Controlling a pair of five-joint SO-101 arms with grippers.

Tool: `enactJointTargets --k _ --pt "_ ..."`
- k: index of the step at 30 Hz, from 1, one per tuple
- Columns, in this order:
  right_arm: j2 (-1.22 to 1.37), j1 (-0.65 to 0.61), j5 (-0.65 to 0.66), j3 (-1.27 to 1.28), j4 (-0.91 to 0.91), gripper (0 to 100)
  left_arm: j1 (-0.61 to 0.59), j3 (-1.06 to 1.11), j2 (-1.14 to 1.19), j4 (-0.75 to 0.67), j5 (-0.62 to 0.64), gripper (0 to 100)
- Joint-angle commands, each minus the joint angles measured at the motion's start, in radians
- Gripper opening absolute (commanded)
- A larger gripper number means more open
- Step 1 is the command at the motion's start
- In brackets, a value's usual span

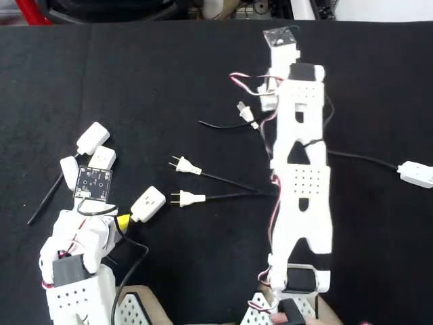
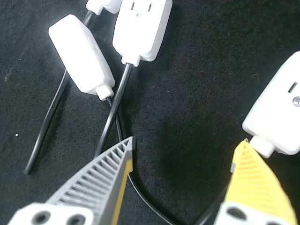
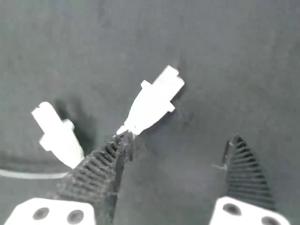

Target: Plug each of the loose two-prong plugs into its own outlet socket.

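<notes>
Two loose two-prong plugs (image 1: 185, 165) (image 1: 187, 198) lie mid-table on black cords. A third plug (image 1: 245, 112) lies by the far end of my outstretched right arm. My right gripper (image 3: 179, 139) is open just above the mat. One white plug (image 3: 154, 101) lies ahead of it, its cord end at the tip of one finger (image 3: 101, 168), and another plug (image 3: 56, 133) lies to the side. My left gripper (image 2: 185, 146) is open over black cords on the mat. Its yellow finger (image 2: 253, 178) touches the cord end of a white outlet socket (image 2: 276, 117) (image 1: 147, 204).
Three more white sockets (image 1: 93, 137) (image 1: 102, 157) (image 1: 68, 169) cluster at the left; two of them (image 2: 82, 54) (image 2: 140, 28) lie ahead of the left gripper with black cords (image 2: 112, 112). Another white piece (image 1: 416, 174) lies at the right edge. Black mat covers the table (image 1: 162, 74).
</notes>
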Motion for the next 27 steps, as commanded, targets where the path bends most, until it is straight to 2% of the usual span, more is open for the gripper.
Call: enactJointTargets --k 1,8,15,17,24,27 --pt "0.021 -0.038 -0.084 -0.142 -0.014 30.4 -0.002 -0.008 0.005 -0.012 -0.011 32" --pt "0.117 -0.058 -0.115 -0.348 0.014 30.4 -0.002 -0.008 0.005 -0.012 -0.011 32" --pt "0.219 -0.058 -0.115 -0.36 -0.008 30.2 -0.002 -0.008 0.005 -0.012 -0.011 32" --pt "0.208 -0.055 -0.115 -0.36 0.009 26.7 -0.002 -0.008 0.005 -0.014 -0.011 32" --pt "0.22 -0.052 -0.107 -0.358 -0.046 1.5 -0.002 -0.008 0.005 -0.014 -0.011 32" --pt "0.243 -0.049 -0.107 -0.36 -0.055 2.5 -0.002 -0.008 0.005 -0.014 -0.011 32"
